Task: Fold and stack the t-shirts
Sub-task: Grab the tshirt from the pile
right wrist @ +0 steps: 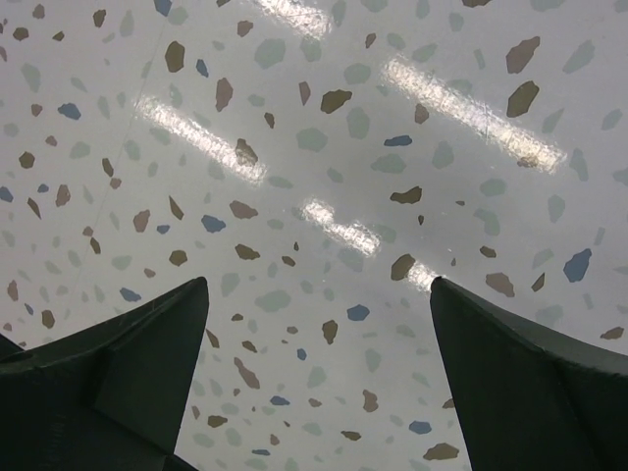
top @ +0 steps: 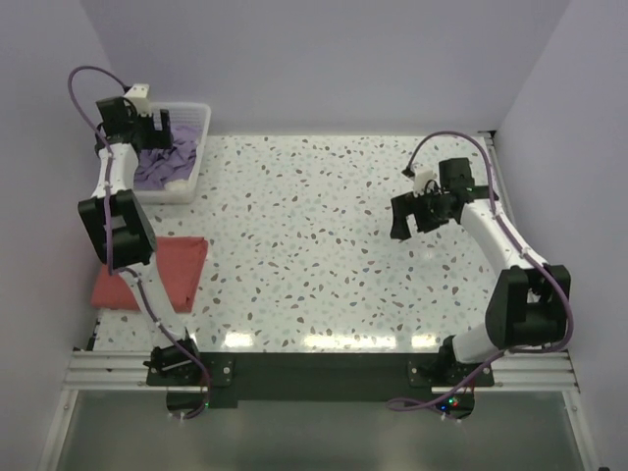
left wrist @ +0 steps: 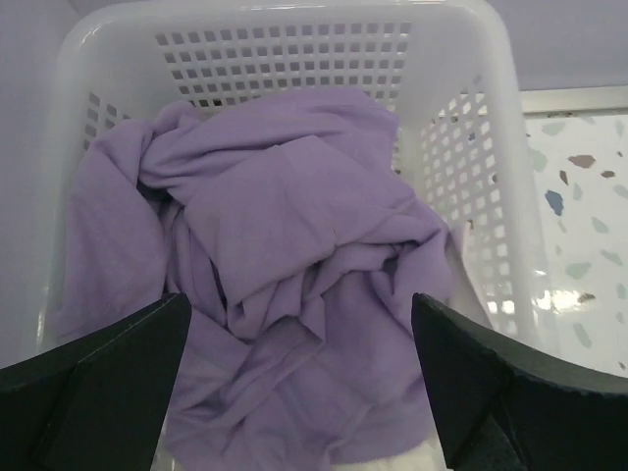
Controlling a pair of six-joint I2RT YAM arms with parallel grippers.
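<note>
From above, the lilac t-shirt [top: 162,169] lay crumpled in the far-left basket [top: 201,110], and the coral t-shirt [top: 169,267] lay flat on the table [top: 314,255] at near left. Left wrist: the left gripper [left wrist: 299,304] gaped wide above the lilac cloth, holding nothing. Right wrist: the right gripper [right wrist: 319,285] gaped wide over the speckled table.

Crumpled lilac t-shirt [left wrist: 294,265], white basket [left wrist: 491,177]

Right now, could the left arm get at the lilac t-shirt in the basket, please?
Probably yes: the left gripper hangs open right above the lilac t-shirt, which lies crumpled and uncovered in the open-topped white basket.
</note>
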